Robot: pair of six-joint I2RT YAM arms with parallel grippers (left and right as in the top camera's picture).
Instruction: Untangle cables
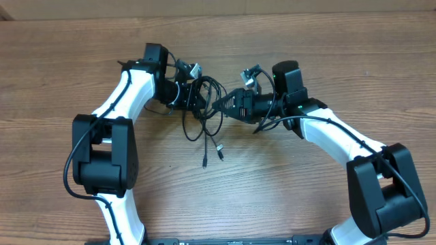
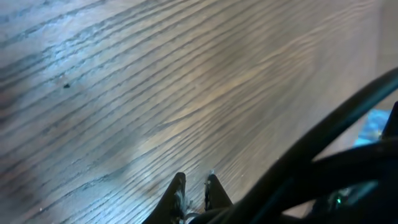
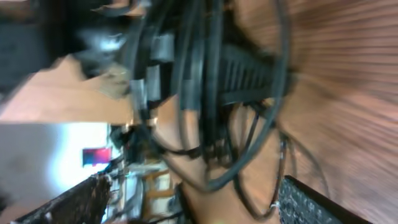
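Observation:
The cables [image 1: 204, 126] are thin black cords tangled in loops at the table's middle, with two plug ends [image 1: 204, 162] trailing toward the front. My left gripper [image 1: 197, 95] sits at the tangle's upper left. In the left wrist view its fingers [image 2: 178, 194] stand close together, shut on a cord at their base. My right gripper [image 1: 223, 105] is at the tangle's right side. Its wrist view shows it [image 3: 193, 183] open, fingers wide apart, with the looped cables [image 3: 214, 93] just ahead and nothing gripped.
The wooden table [image 1: 306, 47] stretches all round. Both white arms curve in from the front corners, with their own thicker black cables [image 1: 75, 153] along them. A dark blurred cable [image 2: 323, 130] crosses close to the left wrist camera.

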